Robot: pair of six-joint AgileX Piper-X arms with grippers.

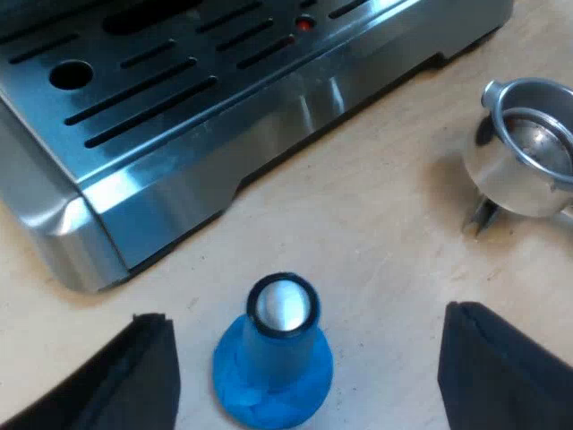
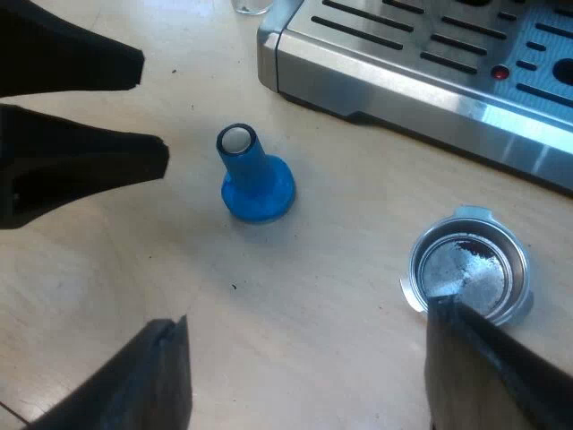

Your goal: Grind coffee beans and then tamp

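Your left gripper (image 1: 304, 313) hangs spread wide, and the tamper (image 1: 273, 372) stands upright on the table (image 1: 385, 242) between its fingers, stem pointing up at them, near the machine (image 1: 179, 134). Your right gripper (image 2: 304, 313), also spread, is at the holder (image 2: 466, 269), well apart from the tamper. By my judgement the left is the arm to take the tamper.

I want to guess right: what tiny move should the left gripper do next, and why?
Probably lower the open left gripper around the upright blue, flared-base tamper and close: it stands untouched between the black fingers.
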